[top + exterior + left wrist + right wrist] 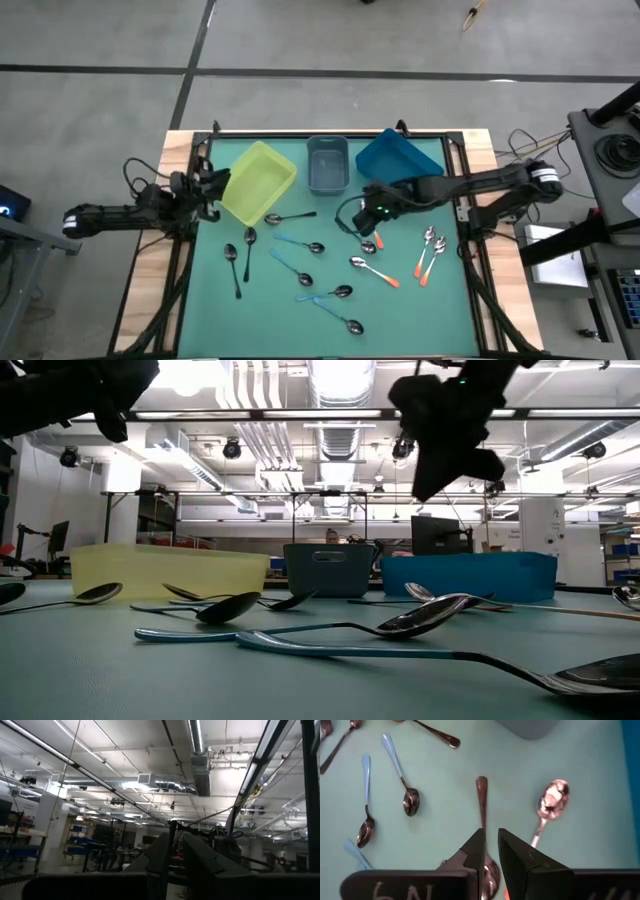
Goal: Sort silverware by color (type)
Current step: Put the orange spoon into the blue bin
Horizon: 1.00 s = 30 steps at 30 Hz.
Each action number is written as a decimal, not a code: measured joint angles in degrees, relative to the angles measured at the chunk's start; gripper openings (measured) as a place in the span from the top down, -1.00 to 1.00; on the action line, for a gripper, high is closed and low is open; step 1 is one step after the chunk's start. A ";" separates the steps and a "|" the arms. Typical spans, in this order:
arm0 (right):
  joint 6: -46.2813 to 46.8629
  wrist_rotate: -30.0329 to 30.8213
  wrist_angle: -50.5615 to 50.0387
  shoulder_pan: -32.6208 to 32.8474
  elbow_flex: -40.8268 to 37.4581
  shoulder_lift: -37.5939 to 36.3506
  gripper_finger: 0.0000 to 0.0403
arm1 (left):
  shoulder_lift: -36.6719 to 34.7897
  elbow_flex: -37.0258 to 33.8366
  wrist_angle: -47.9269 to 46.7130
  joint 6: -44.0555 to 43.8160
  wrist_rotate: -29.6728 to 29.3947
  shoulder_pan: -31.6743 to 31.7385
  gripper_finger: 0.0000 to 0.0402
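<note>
The silverware lies scattered on the green mat: black-handled spoons (249,245) at the left, light-blue-handled ones (305,245) in the middle, and orange-red-handled ones (428,250) at the right. My right gripper (368,222) hangs shut and empty above the mat, slanting down in front of the blue bin. Under it lie a dark-handled spoon (481,795) and a spoon with a shiny bowl (552,802). In the low view it (440,470) hangs well clear of the spoons. My left gripper (213,185) waits shut and empty by the yellow bin, tilted up toward the ceiling (177,852).
Three bins stand in a row at the mat's far edge: a yellow one (258,182), a grey-blue one (327,163) and a blue one (398,158). Wooden table edges (150,260) frame the mat. Bare mat lies along the near edge.
</note>
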 joint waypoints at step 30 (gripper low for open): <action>1.20 0.44 -3.07 -5.49 14.59 21.48 0.78 | -3.74 2.73 -2.36 22.11 -13.56 0.02 0.81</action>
